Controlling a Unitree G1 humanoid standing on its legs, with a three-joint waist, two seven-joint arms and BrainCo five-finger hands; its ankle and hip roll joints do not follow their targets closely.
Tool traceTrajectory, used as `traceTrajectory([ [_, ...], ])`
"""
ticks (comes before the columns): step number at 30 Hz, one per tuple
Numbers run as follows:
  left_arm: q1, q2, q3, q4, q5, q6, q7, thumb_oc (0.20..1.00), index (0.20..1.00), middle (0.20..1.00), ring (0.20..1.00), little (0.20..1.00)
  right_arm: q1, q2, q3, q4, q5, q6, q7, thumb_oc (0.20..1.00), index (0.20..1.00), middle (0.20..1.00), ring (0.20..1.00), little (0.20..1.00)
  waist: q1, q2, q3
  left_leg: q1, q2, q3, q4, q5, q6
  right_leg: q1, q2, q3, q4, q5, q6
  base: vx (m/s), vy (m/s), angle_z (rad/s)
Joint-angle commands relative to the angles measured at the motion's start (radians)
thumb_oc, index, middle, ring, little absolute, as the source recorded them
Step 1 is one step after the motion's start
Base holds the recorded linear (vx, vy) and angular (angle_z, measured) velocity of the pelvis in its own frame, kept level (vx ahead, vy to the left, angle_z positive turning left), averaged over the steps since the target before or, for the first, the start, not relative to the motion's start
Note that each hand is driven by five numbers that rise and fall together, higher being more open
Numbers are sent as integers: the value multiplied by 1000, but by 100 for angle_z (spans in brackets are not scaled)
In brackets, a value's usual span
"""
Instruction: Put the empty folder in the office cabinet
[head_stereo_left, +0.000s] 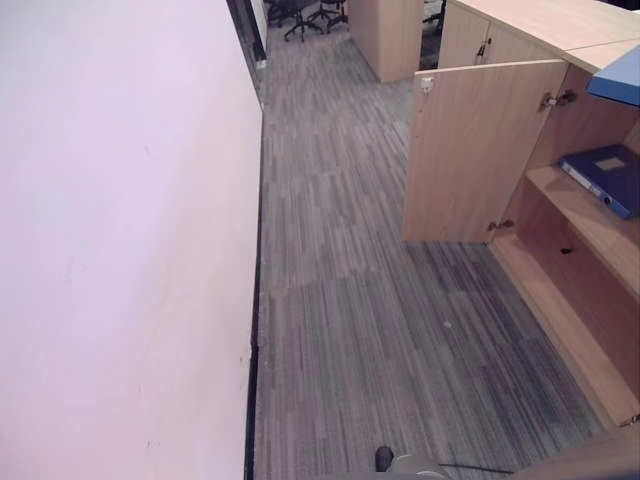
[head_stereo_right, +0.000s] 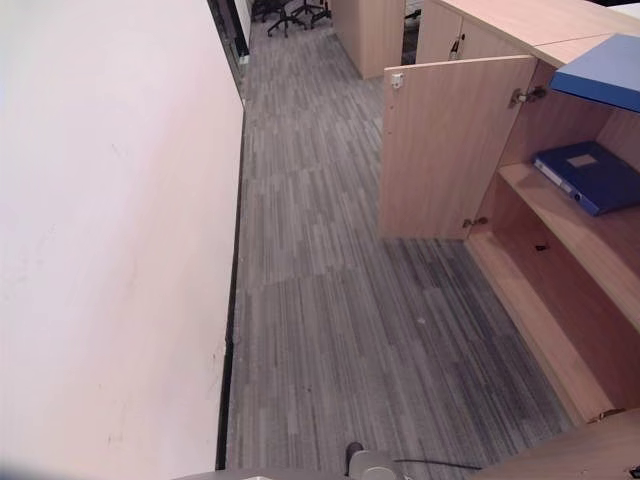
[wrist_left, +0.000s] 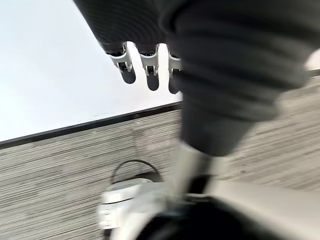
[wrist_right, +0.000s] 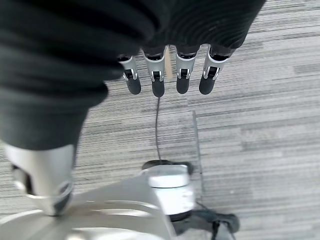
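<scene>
White wall (head_stereo_left: 120, 240): runs along the left side, with a dark skirting strip where it meets the floor.

Grey striped carpet (head_stereo_left: 340, 330): floor between wall and cabinet.

Left hand (wrist_left: 147, 65): seen in its wrist view, hanging over the carpet near the wall's skirting. Fingers straight and relaxed; nothing in them.

Right hand (wrist_right: 170, 75): seen in its wrist view, hanging over the carpet. Fingers straight, side by side; nothing in them.

Cabinet door (head_stereo_left: 480, 150): swung open, standing out from the cabinet's left front edge toward the wall.

Office cabinet (head_stereo_right: 560, 300): light wood, at the right, interior exposed. A bare bottom board is visible.

Dark blue folder (head_stereo_right: 588, 175): lies flat on the shelf inside the cabinet, toward the shelf's front edge, its long axis running roughly along that edge. Empty or not cannot be told.

Lighter blue folder (head_stereo_right: 605, 75): lies on the cabinet's top, overhanging its front edge, at the right.

Judgement: both folders lie forward and right of the hands, well apart from them. The right hand looks the nearer. If the overhanging folder is the one meant, the reach goes up and right, short of the open door.
</scene>
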Motion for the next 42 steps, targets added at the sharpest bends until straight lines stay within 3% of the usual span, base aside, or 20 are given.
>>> traceTrajectory([
  [1, -88, -22, 4, -45, -69, -53, 16, 1000, 1000, 1000, 1000, 1000, -17, 31, 36, 8, -36, -13, 14, 1000, 1000, 1000, 1000, 1000, -10, -8, 18, 22, 65, 21, 27, 64, -7, -36, -43, 29, -95, 159, 119, 92, -102, -12],
  [3, -94, -10, 6, -59, -82, -52, 13, 1000, 1000, 1000, 1000, 1000, -22, 25, 38, 2, -39, -13, 18, 1000, 1000, 1000, 1000, 1000, -6, -38, 33, -73, 88, 44, 206, 137, 12, -20, -68, 53, -81, 141, 103, 60, -103, -11],
  [4, -94, -10, 6, -59, -82, -52, 13, 1000, 1000, 1000, 1000, 1000, -22, 25, 38, 2, -39, -13, 18, 1000, 1000, 1000, 1000, 1000, -6, -38, 33, -74, 88, 44, 207, 136, 12, -21, -68, 52, -81, 141, 103, 41, -193, -21],
  [5, -98, 1, 11, -70, -93, -49, 15, 1000, 1000, 1000, 1000, 1000, -31, 15, 42, 0, -37, -13, 17, 1000, 1000, 1000, 1000, 1000, 10, -72, 53, -168, 82, 53, 389, 174, 48, -6, -84, 78, -70, 130, 79, 26, -144, -27],
  [7, -99, 4, 16, -71, -94, -51, 15, 1000, 1000, 1000, 1000, 1000, -27, 4, 36, 1, -35, -10, 20, 1000, 1000, 1000, 1000, 1000, 19, -89, 61, -253, 81, 100, 457, 162, 65, 16, -102, 93, -63, 115, 67, 133, -129, -46],
  [8, -99, 4, 18, -71, -94, -53, 16, 1000, 1000, 1000, 1000, 1000, -20, -4, 26, 5, -33, -10, 14, 1000, 1000, 1000, 1000, 1000, 29, -91, 67, -304, 72, 112, 444, 126, 71, 39, -110, 96, -66, 102, 72, 225, -43, -50],
  [10, -101, 7, 21, -71, -93, -56, 16, 1000, 1000, 1000, 1000, 1000, -11, -14, 12, 10, -31, -10, 16, 1000, 1000, 1000, 1000, 1000, 42, -83, 63, -345, 42, 124, 317, 125, 62, 64, -114, 102, -81, 91, 83, 293, 97, -37],
  [11, -98, 6, 20, -70, -92, -58, 13, 1000, 1000, 1000, 1000, 1000, -5, -26, 7, 15, -31, -9, 19, 1000, 1000, 1000, 1000, 1000, 56, -60, 67, -350, 16, 112, 151, 140, 43, 92, -107, 107, -93, 72, 94, 276, 129, -41],
  [12, -98, 6, 20, -70, -92, -58, 13, 1000, 1000, 1000, 1000, 1000, -5, -27, 6, 15, -31, -9, 19, 1000, 1000, 1000, 1000, 1000, 55, -62, 71, -339, 13, 112, 143, 142, 44, 99, -109, 106, -94, 70, 95, 270, 135, -30],
  [15, -94, 6, 21, -72, -87, -63, 13, 1000, 1000, 1000, 1000, 1000, 1, -38, 2, 15, -33, -12, 21, 1000, 1000, 1000, 1000, 1000, 84, -38, 77, -418, -19, 96, -69, 247, 6, 173, -102, 116, -123, 38, 102, 286, 80, -31],
  [21, -81, 3, 60, -27, -93, -60, 14, 1000, 1000, 1000, 1000, 1000, 18, -31, -3, 17, -43, -11, 32, 1000, 1000, 1000, 1000, 1000, 112, -22, 35, -393, -7, 75, -133, 294, -10, 237, -125, 172, -155, 7, 134, 305, 157, -49],
  [23, -68, 23, 66, -24, -76, -46, 18, 1000, 1000, 1000, 1000, 1000, -36, -62, -6, 12, -34, -23, 55, 1000, 1000, 1000, 1000, 1000, 148, -40, -4, -363, -27, 61, -140, 262, 10, 239, -176, 166, -174, 21, 165, 274, 188, -59],
  [27, -64, 36, 70, -62, -83, -49, 13, 1000, 1000, 1000, 1000, 1000, -39, -50, 3, -18, -25, -17, 75, 1000, 1000, 1000, 1000, 1000, 162, -47, -21, -331, -71, 73, -145, 208, 48, 187, -269, 171, -133, 65, 218, 124, 220, -13],
  [30, -57, 50, 74, -91, -83, -51, 11, 1000, 1000, 1000, 1000, 1000, -55, -69, 12, -48, -33, -16, 84, 1000, 1000, 1000, 1000, 1000, 176, -49, -17, -297, -111, 87, -145, 169, 73, 127, -357, 173, -25, 203, 222, 108, 216, 3],
  [32, -49, 67, 85, -107, -83, -50, 8, 1000, 1000, 1000, 1000, 1000, -64, -76, 28, -67, -41, -16, 87, 1000, 1000, 1000, 1000, 1000, 194, -47, -10, -278, -109, 101, -151, 158, 76, 104, -400, 108, 17, 258, 206, 88, 126, -1],
  [34, -40, 81, 89, -117, -82, -47, 7, 1000, 1000, 1000, 1000, 1000, -67, -72, 46, -81, -49, -17, 89, 1000, 1000, 1000, 1000, 1000, 205, -50, -7, -258, -98, 115, -152, 137, 76, 98, -429, -7, 22, 260, 192, 96, 73, -24],
  [36, -44, 94, 90, -115, -71, -45, 6, 1000, 1000, 1000, 1000, 1000, -68, -68, 55, -81, -48, -20, 90, 1000, 1000, 1000, 1000, 1000, 202, -65, -10, -247, -91, 127, -152, 119, 75, 87, -390, -76, -3, 227, 192, 87, 0, -46],
  [38, -51, 101, 92, -103, -80, -41, 0, 1000, 1000, 1000, 1000, 1000, -77, -49, 65, -76, -43, -21, 87, 1000, 1000, 1000, 1000, 1000, 177, -69, 16, -217, -77, 126, -152, 98, 79, -15, -272, -132, -10, 168, 192, 114, -35, -29],
  [39, -51, 101, 92, -103, -80, -41, 0, 1000, 1000, 1000, 1000, 1000, -77, -49, 65, -76, -43, -21, 87, 1000, 1000, 1000, 1000, 1000, 176, -68, 18, -215, -76, 125, -152, 97, 78, -12, -271, -133, -10, 167, 191, 127, -23, -31],
  [42, -54, 98, 88, -86, -78, -35, -1, 1000, 1000, 1000, 1000, 1000, -74, -32, 74, -69, -20, -27, 80, 1000, 1000, 1000, 1000, 1000, 137, -81, 50, -152, -82, 114, -152, 74, 85, -65, -165, -140, -62, 177, 186, 195, -7, 40],
])
